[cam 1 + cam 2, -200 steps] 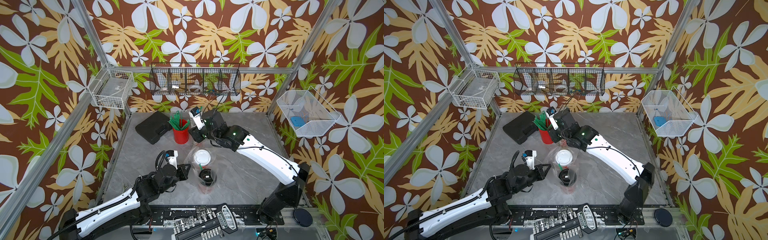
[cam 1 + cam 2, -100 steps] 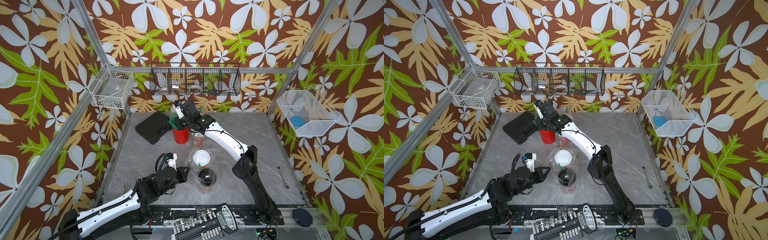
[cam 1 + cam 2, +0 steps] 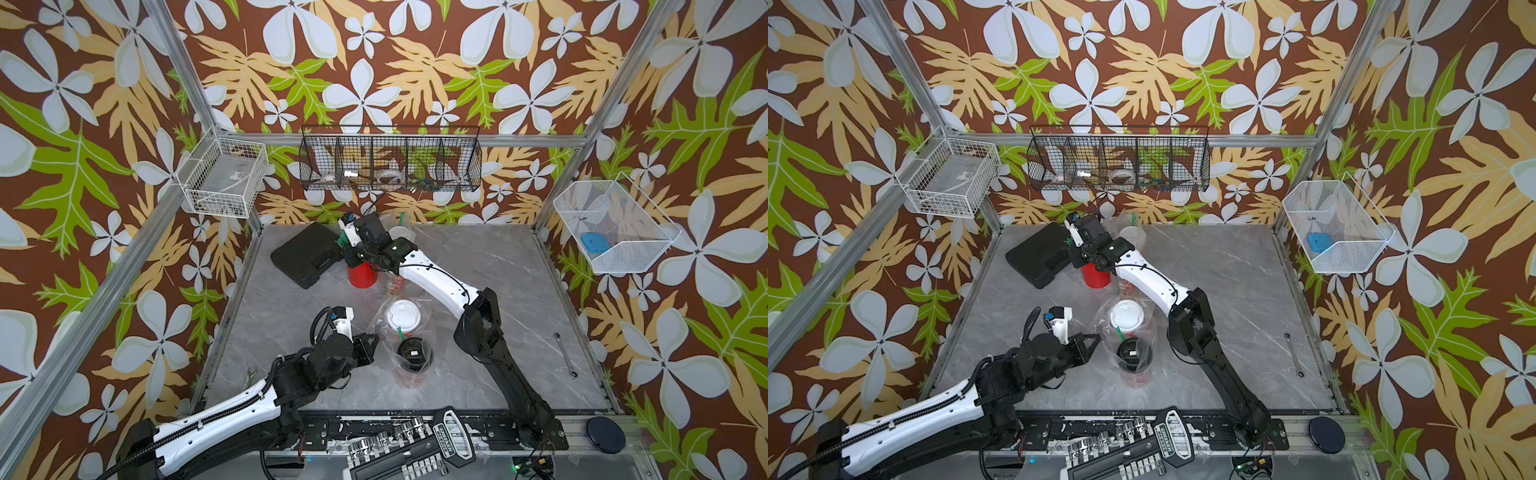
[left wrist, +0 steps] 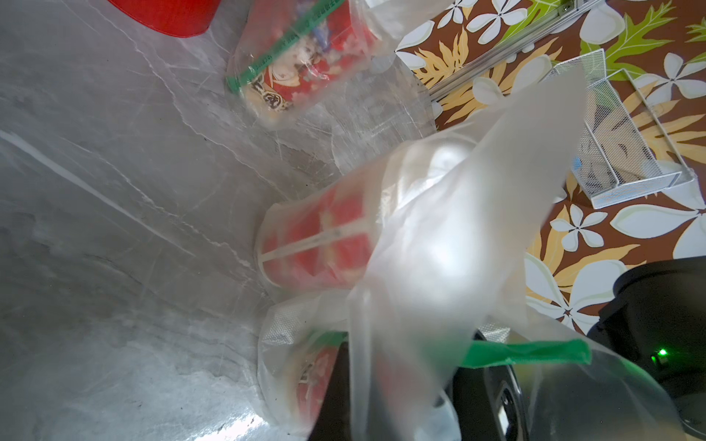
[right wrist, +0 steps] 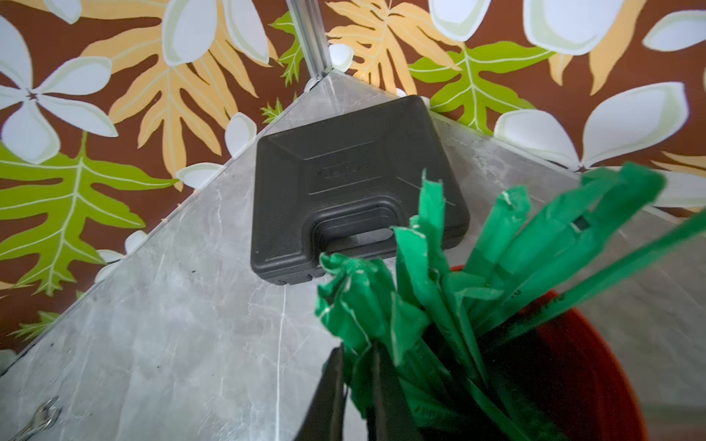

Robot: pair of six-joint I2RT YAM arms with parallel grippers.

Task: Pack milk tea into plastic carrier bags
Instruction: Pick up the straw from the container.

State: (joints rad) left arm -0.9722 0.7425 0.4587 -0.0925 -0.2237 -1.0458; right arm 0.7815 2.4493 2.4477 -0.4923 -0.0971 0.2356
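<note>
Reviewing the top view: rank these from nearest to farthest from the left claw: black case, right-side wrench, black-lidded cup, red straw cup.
From the left claw:
1. black-lidded cup, just beside it
2. red straw cup, further back
3. black case, back-left corner
4. right-side wrench, far across the table

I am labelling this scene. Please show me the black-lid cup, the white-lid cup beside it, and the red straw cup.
black-lid cup [image 3: 412,353]: a top view, lid centre.
white-lid cup [image 3: 403,314]: a top view, dome lid centre.
red straw cup [image 3: 362,276]: a top view, red side wall.
</note>
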